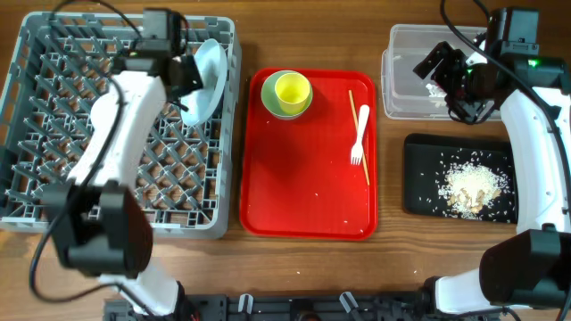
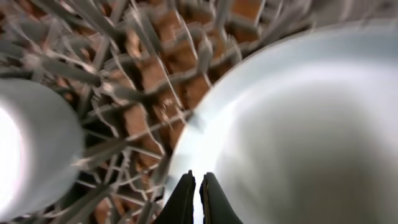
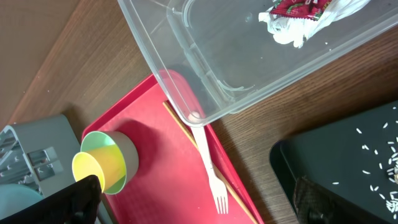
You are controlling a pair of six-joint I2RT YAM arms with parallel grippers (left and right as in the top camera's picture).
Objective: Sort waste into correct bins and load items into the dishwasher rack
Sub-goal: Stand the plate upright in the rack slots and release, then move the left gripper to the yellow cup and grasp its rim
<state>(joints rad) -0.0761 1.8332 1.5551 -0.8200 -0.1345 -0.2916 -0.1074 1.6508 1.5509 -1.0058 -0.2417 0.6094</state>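
My left gripper (image 1: 185, 77) is shut and empty beside the pale-blue plate (image 1: 204, 80), which leans in the right part of the grey rack (image 1: 53, 134). In the left wrist view the jaws (image 2: 198, 186) are in front of the plate (image 2: 298, 124). My right gripper (image 1: 439, 76) is open and empty over the clear tub (image 1: 406, 45). In the right wrist view the red-and-white wrapper (image 3: 301, 7) and the tissue (image 3: 283, 31) lie in the tub. The rice scraps (image 1: 473, 187) lie on the black tray (image 1: 424, 178).
The red tray (image 1: 303, 196) holds the green bowl (image 1: 268, 100) with the yellow cup (image 1: 292, 89) in it, the white fork (image 1: 359, 134) and the chopsticks (image 1: 353, 107). A blurred white rounded thing (image 2: 31, 143) stands among the rack pegs.
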